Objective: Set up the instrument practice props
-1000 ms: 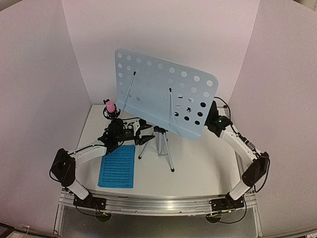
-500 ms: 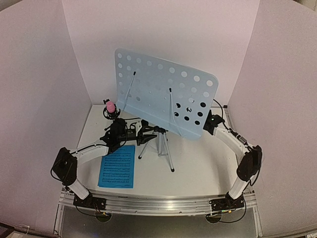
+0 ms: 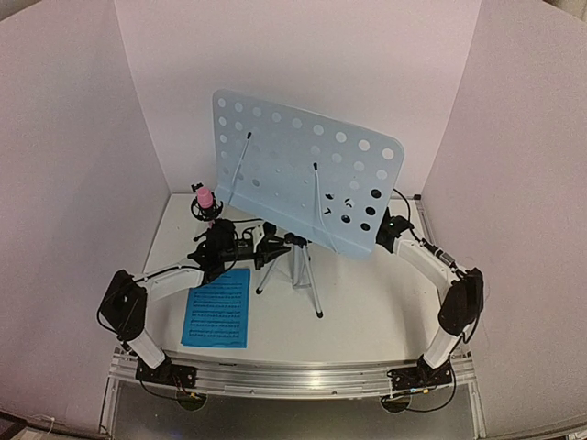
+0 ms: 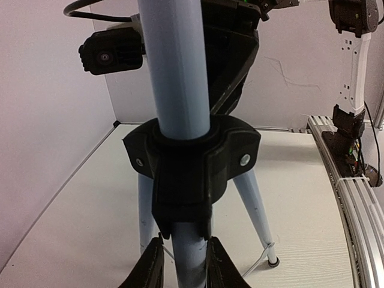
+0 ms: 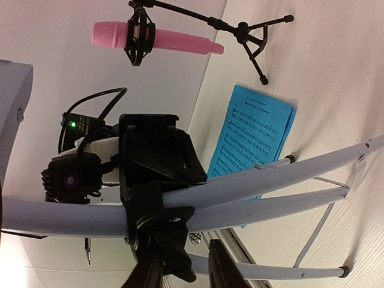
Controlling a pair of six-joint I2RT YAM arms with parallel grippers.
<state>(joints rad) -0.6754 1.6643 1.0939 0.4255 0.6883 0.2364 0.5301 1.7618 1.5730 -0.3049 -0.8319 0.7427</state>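
Left hand (image 4: 183,270) straddles tripod pole (image 4: 177,72), right hand (image 5: 180,273) its collar (image 5: 159,222); grip unclear. Pink microphone (image 5: 156,37), blue sheet (image 5: 255,135) nearby.

The left arm (image 3: 170,273) and right arm (image 3: 424,259), at lower left and lower right of the overhead view, are built of white tubular links joined by bulky black housings, with black cables run along them. Small dark screws are seen on a white link at upper right of the left wrist view, black tapered fingers (image 4: 151,269) at its bottom edge, and a green light (image 5: 72,125) at left of the right wrist view.
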